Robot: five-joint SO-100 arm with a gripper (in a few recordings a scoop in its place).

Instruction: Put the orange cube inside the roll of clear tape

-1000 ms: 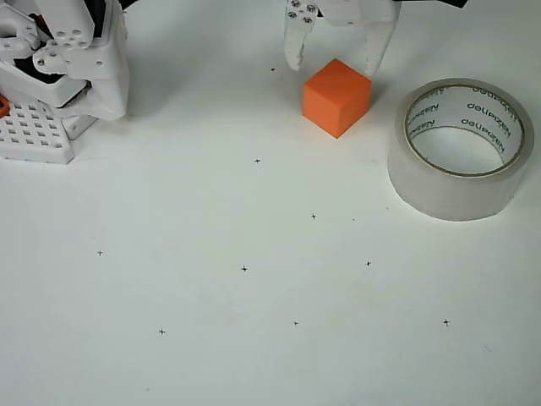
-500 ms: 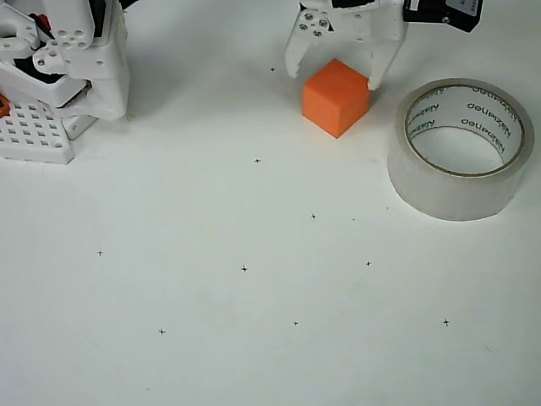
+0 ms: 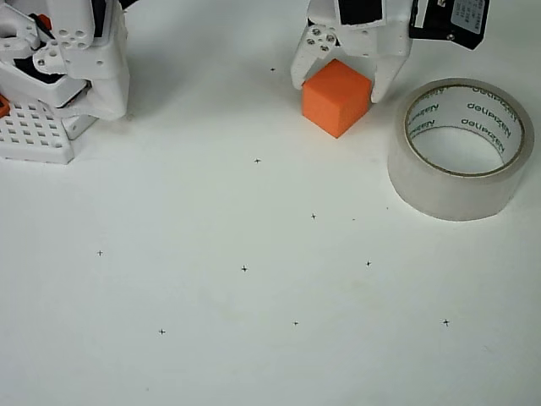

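- Since the earlier frame the gripper [image 3: 340, 85] has come down further over the orange cube [image 3: 336, 97] — fingers now straddle its back corners.
- Cube sits on the table [image 3: 254, 254] just left of the tape roll [image 3: 461, 148], not touching it.
- Cube looks light, rigid, matte — should grip well on opposite flat faces.
- Jaws wide, fingers at or near the cube's sides, not clamped.

- A robotics lab or test bench, by the look of it.
- The desk [image 3: 254, 355] is plain white and dotted with small black cross marks [image 3: 244, 269], like calibration points.
- A white 3D-printed robot base [image 3: 51, 76] with a perforated block sits at the far left.
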